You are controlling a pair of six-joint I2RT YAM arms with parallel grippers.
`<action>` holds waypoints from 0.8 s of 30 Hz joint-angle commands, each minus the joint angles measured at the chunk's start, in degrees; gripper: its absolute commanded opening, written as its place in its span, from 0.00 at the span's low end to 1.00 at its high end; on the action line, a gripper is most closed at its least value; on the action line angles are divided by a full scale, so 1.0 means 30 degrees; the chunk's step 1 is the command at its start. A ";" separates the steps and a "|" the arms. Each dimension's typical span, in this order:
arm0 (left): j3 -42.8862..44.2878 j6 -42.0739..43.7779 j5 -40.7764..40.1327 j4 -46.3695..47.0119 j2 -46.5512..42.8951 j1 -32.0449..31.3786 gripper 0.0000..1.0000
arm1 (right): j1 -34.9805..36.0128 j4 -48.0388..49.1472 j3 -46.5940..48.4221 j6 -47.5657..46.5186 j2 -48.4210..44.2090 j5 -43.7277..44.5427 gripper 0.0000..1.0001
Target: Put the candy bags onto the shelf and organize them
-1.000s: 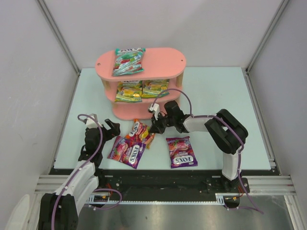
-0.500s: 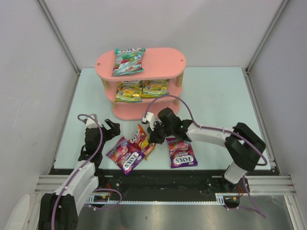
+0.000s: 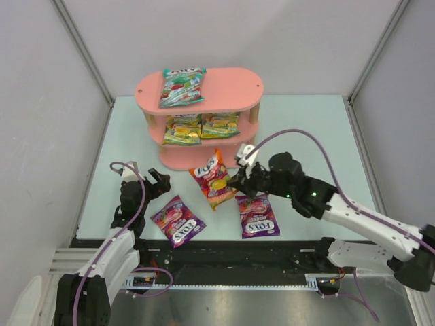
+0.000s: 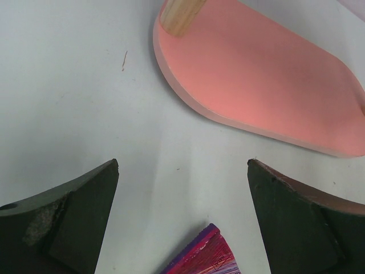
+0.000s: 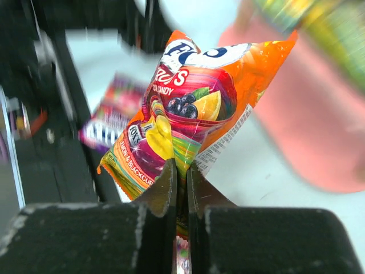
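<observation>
My right gripper (image 3: 236,182) is shut on the red-orange candy bag (image 3: 214,178) and holds it above the table in front of the pink shelf (image 3: 231,83); the bag fills the right wrist view (image 5: 188,108). The teal bag (image 3: 182,86) lies on the top board. Two yellow-green bags (image 3: 183,129) (image 3: 219,125) sit on the middle board. Two purple bags lie on the table, one at left (image 3: 178,221), one at right (image 3: 256,215). My left gripper (image 3: 158,182) is open and empty just beyond the left purple bag's corner (image 4: 202,257), facing the shelf's bottom board (image 4: 256,85).
Grey walls with metal rails close in the table (image 3: 306,129) on the left, back and right. The metal frame (image 3: 224,261) runs along the near edge by the arm bases.
My right gripper has lifted the red-orange bag off the table and swung it right and up toward the shelf. The left purple bag shifted slightly. The left arm has not moved.
</observation>
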 commanded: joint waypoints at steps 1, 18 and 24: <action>0.0419 -0.0311 0.0131 0.0546 -0.0097 0.0163 1.00 | -0.0096 0.2953 0.2057 0.1092 -0.2237 0.2430 0.00; 0.0447 -0.0311 0.0131 0.0546 -0.0097 0.0192 0.99 | -0.5279 0.0907 1.5767 0.3111 0.5755 0.4691 0.00; 0.0419 -0.0282 0.0102 0.0545 -0.0097 0.0163 1.00 | -0.7507 -0.0617 1.7939 0.4605 0.7750 0.2141 0.00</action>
